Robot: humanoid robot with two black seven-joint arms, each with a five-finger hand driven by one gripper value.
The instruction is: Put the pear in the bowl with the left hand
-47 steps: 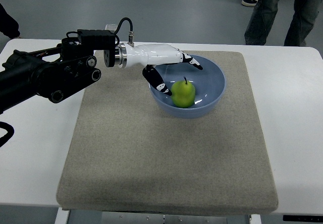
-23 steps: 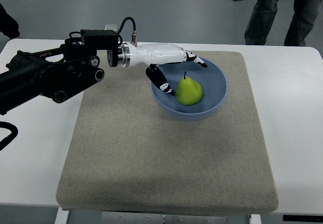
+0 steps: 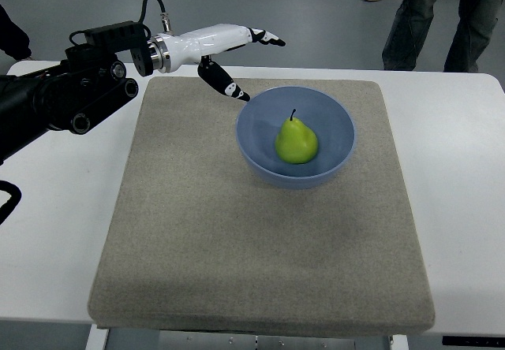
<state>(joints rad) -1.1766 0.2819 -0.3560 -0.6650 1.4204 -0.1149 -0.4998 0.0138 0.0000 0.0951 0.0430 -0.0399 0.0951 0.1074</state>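
A green pear (image 3: pixel 297 140) with a dark stem lies inside the blue bowl (image 3: pixel 339 121), which stands on the grey mat's far half. My left hand (image 3: pixel 254 65) is white with black fingertips. It hovers up and to the left of the bowl, above the mat's far edge, clear of the rim. Its fingers are spread and hold nothing, the thumb pointing down toward the mat. The black left arm (image 3: pixel 55 102) comes in from the left edge. The right arm does not show.
A grey felt mat (image 3: pixel 260 247) covers most of the white table (image 3: pixel 465 208). A person's legs and shoes (image 3: pixel 418 11) stand beyond the table's far right edge. Another dark shape (image 3: pixel 12 31) sits at the far left.
My left hand has drawn back out of the bowl, up and to the left, leaving the pear inside. The pear has rolled a little to the right and settled.
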